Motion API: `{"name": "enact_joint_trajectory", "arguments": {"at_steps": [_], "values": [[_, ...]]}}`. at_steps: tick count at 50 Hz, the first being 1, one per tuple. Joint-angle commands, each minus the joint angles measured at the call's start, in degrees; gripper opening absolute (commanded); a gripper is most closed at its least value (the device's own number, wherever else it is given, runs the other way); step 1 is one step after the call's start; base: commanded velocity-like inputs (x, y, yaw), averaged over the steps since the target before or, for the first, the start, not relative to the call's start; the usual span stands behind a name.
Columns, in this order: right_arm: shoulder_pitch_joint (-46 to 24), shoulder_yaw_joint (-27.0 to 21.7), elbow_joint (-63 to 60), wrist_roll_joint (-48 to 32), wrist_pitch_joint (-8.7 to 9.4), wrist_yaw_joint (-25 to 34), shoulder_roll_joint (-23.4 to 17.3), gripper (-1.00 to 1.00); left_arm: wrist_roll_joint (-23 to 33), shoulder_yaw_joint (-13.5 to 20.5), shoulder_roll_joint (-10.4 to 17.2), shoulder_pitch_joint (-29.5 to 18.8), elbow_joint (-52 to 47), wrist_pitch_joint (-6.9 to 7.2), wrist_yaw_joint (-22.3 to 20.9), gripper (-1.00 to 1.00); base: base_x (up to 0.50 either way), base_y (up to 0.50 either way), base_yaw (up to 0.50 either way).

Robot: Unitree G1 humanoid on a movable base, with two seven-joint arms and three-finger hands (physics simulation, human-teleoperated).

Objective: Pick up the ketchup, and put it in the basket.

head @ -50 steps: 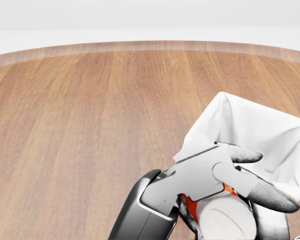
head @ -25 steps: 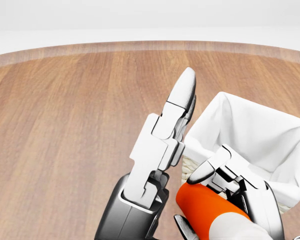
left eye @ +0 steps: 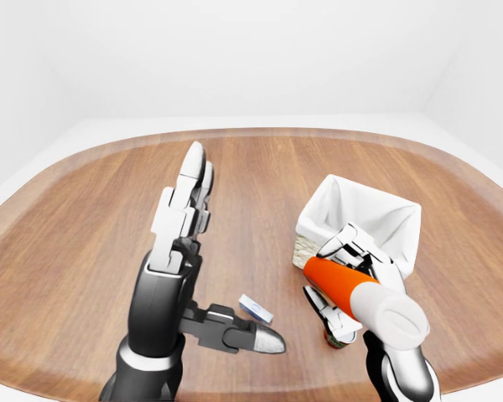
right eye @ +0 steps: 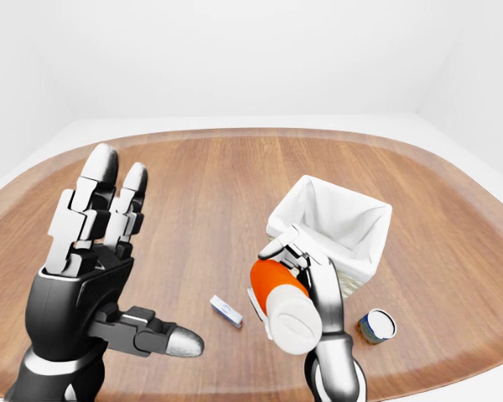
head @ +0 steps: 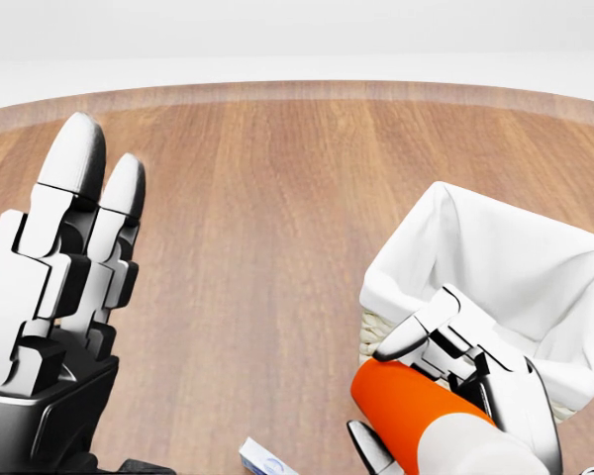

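Observation:
The ketchup (left eye: 337, 282), an orange-red bottle with a white cap, lies tilted in my right hand (left eye: 331, 272), cap end toward the camera. The fingers (head: 445, 332) wrap over its top and the thumb sits below, so the hand is shut on it. It is held just left of and below the basket (left eye: 377, 213), a woven box lined with white cloth, with its near rim touching or nearly touching the fingers. My left hand (left eye: 230, 251) stands open at the left, fingers pointing up, thumb out to the right, holding nothing.
A small white and blue box (right eye: 226, 311) lies flat on the wooden table (left eye: 260, 184) between the two hands. A small can (right eye: 375, 325) stands right of my right wrist, below the basket. The table's curved rim runs close along the bottom of the eye views.
In the head view my left hand let go of the bottle, opened and swung away to the far left. The right hand keeps the ketchup beside the basket.

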Motion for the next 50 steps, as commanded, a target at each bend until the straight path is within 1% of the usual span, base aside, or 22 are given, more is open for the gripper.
{"name": "enact_joint_trajectory", "arguments": {"at_steps": [1,2,4,5,6,7,10,13,16,22,26,30,37,41,42,48,50], "values": [[0.0,-0.6,-0.2,-2.1,-0.53,0.0,0.3,-1.00,-6.3,21.7,-2.6,4.7,-0.4,0.00,-9.2,1.00,0.00,0.00,0.00],[0.1,-0.7,-0.2,-2.1,-0.58,0.0,0.3,-1.00,-7.3,24.5,-3.1,4.6,0.6,0.00,-10.4,1.00,0.00,0.00,0.00],[0.1,-0.7,0.0,-2.2,-0.69,0.0,0.4,-1.00,-6.5,26.6,-3.9,4.5,2.2,0.00,-12.0,1.00,0.00,0.00,0.00],[0.1,-0.7,0.0,-2.2,-0.74,0.0,0.4,-1.00,-7.1,28.1,-4.6,4.2,2.7,0.00,-12.6,1.00,0.00,0.00,0.00],[0.0,-0.7,0.0,-2.2,-0.68,0.1,0.4,-1.00,-7.6,30.3,-4.9,3.8,3.8,0.00,-13.1,1.00,0.00,0.00,0.00],[0.0,-0.8,0.0,-2.2,-0.64,0.1,0.4,-1.00,-7.2,31.0,-5.1,3.5,4.6,0.00,-13.5,1.00,0.00,0.00,0.00],[0.0,-0.9,0.0,-2.2,-0.63,0.1,0.4,-1.00,-8.8,35.0,-5.6,2.0,7.3,0.00,-14.4,1.00,0.00,0.00,0.00],[0.0,-1.1,0.0,-2.2,-0.67,0.3,0.5,-1.00,-9.5,36.7,-5.8,1.3,9.2,0.00,-14.6,1.00,0.00,0.00,0.00],[-0.2,-1.2,0.2,-2.3,-0.61,0.3,0.6,-1.00,-9.8,37.3,-5.8,1.3,10.2,0.00,-14.8,1.00,0.00,0.00,0.00],[-0.5,-0.9,0.9,-2.7,-0.84,0.3,0.6,-1.00,-9.4,37.2,-6.0,1.6,13.7,0.00,-14.6,1.00,0.00,0.00,0.00],[-0.5,-0.7,0.7,-2.8,-0.63,0.3,0.6,-1.00,-9.3,37.2,-6.0,2.0,13.3,0.00,-14.7,1.00,0.00,0.00,0.00],[-0.4,-0.6,1.1,-2.9,-0.98,0.3,0.5,-1.00,-9.4,37.5,-6.2,2.3,14.0,0.00,-14.7,1.00,0.00,0.00,0.00],[-0.3,-0.3,0.9,-3.0,-0.86,0.2,0.4,-1.00,-9.6,37.6,-6.6,3.0,14.5,0.00,-15.0,1.00,0.00,0.00,0.00],[-0.3,-0.1,0.8,-3.1,-0.85,0.1,0.3,-1.00,-9.2,36.9,-6.9,3.4,15.4,0.00,-14.9,1.00,0.00,0.00,0.00],[-0.3,0.2,0.7,-3.2,-0.80,0.1,0.2,-1.00,-9.9,36.4,-7.3,3.6,16.0,0.00,-15.0,1.00,0.00,0.00,0.00],[-0.2,0.4,0.6,-3.2,-0.88,0.1,0.0,-1.00,-10.4,33.9,-7.0,3.4,19.5,0.00,-13.4,1.00,0.00,0.00,0.00],[-0.2,0.4,0.7,-3.2,-1.00,0.1,0.0,-1.00,-12.0,34.3,-6.6,2.5,20.4,0.00,-13.0,1.00,0.00,0.00,0.00]]}}
